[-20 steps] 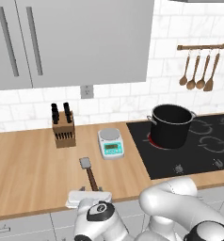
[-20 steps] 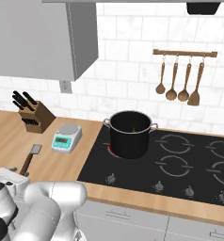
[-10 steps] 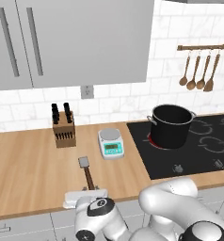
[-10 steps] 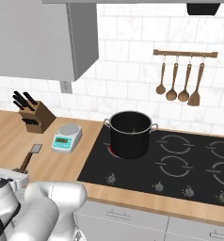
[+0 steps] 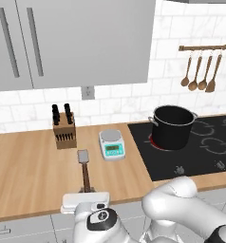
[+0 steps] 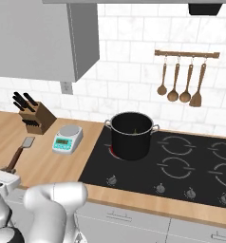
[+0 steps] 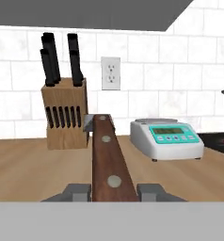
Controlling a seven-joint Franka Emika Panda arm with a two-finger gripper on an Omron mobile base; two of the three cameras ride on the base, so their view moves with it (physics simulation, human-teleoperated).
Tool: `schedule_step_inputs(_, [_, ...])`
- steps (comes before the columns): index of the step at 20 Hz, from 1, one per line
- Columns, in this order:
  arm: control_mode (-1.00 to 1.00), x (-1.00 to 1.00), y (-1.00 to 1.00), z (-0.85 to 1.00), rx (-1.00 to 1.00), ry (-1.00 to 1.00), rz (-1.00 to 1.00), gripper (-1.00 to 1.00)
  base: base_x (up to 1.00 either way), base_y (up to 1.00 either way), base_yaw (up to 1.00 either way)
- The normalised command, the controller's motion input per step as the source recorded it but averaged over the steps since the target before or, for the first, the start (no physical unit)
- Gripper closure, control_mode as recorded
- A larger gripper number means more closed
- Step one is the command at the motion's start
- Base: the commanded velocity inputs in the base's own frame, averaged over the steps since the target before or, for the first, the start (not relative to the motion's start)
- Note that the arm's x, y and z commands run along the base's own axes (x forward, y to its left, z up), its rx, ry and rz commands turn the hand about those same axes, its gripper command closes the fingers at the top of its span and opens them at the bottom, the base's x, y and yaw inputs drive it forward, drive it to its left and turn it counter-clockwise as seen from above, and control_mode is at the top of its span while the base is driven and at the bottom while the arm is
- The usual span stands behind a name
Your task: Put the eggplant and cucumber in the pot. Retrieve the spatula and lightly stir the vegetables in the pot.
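While my arm reaches low over the front edge of the wooden counter (image 5: 29,166), my gripper (image 7: 113,190) is closed on the near end of the spatula's brown handle, one finger tip (image 7: 77,191) on each side of it. That one spatula (image 5: 84,168) is held up above the counter, its grey square blade pointing toward the wall and the handle running back to me; in the hand view I count three pale rivets along the handle. Just beyond the blade stands one knife block (image 5: 64,131) with several black handles rising from it, and beside it to the right sits one white kitchen scale (image 5: 112,144) with a teal display. One black pot (image 6: 131,135) with two small grey side handles stands on the rear left burner of the black cooktop (image 6: 191,166), well apart from the spatula. Four wooden utensils (image 6: 180,85) hang from one rail on the tiled wall. One socket (image 7: 110,73) sits in the wall.
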Motion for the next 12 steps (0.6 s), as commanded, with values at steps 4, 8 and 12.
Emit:
schedule_step_inputs(4, [-1.00,-0.22,0.00,1.00,0.00,-0.21,0.00,1.00,0.00,0.00,0.00])
schedule_step_inputs(8, [-1.00,-0.11,0.00,1.00,0.08,-0.03,0.00,1.00,0.00,0.00,0.00])
schedule_step_inputs(12, [-1.00,-0.35,0.00,1.00,0.32,0.23,-0.08,1.00,0.00,0.00,0.00])
